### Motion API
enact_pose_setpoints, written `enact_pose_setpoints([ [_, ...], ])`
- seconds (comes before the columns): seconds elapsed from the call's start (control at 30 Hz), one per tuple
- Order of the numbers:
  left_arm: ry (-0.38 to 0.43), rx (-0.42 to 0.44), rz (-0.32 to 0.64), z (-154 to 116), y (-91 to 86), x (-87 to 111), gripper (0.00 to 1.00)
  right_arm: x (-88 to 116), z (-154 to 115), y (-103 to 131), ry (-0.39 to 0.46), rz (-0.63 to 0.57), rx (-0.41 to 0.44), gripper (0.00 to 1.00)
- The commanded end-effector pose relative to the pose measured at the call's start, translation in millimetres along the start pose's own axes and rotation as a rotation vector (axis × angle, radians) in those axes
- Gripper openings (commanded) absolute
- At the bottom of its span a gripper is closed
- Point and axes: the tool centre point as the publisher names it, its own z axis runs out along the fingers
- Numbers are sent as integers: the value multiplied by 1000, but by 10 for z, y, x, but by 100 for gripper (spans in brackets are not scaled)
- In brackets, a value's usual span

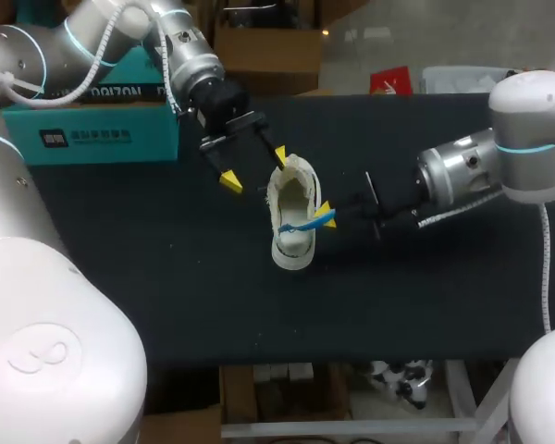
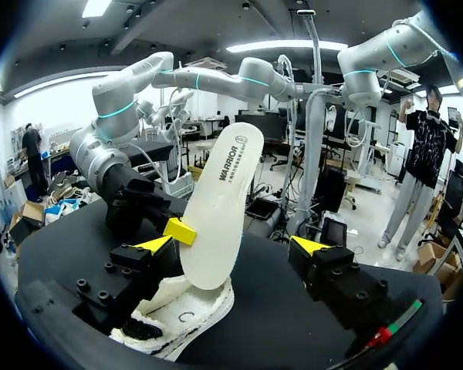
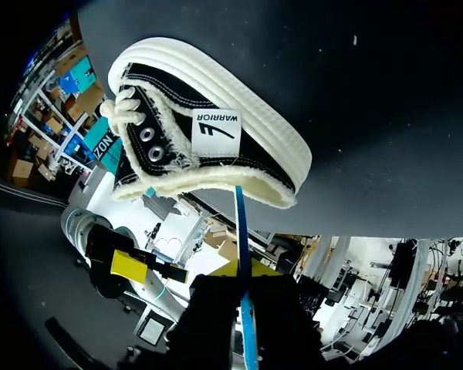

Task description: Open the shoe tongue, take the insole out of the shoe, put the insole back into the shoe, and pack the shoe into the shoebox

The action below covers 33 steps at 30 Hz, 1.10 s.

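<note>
Finding: the right gripper (image 1: 326, 215), coming in from the right, is clamped on the white foam insole with a blue underside (image 2: 220, 208), pinching it across its thickness partway up.

The insole stands nearly upright. Its long axis rises from the shoe, and its lower end rests at the opening of the black canvas sneaker with a white rubber sole (image 1: 291, 245).

The sneaker sits mid-table on the black tabletop (image 1: 166, 296), its long axis running near to far.

The left gripper (image 1: 255, 169) hangs spread open and empty just far-left of the sneaker. One tip is beside the far rim, though contact cannot be confirmed.

Judgement: whether the insole goes up or down, the move follows that upright axis, and the right arm alone controls it.

Obstruction: in the left wrist view the insole stands between the open left fingers, which crowds its path.

The teal cardboard shoebox (image 1: 102, 129) stands at the far left, well apart.
</note>
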Motion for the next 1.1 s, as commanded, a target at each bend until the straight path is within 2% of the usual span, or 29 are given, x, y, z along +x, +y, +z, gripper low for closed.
enact_pose_setpoints([
  [0.03, 23, 14, -3, -90, 49, -12, 100, -4, -13, -1, 6, 3, 8, 0],
  [0.83, -47, -9, 13, -14, 70, 145, 100, -131, 35, -122, 21, 24, -7, 0],
  [1.1, -135, -6, 66, 144, 60, 271, 100, -67, 58, -134, 54, 10, -3, 0],
])
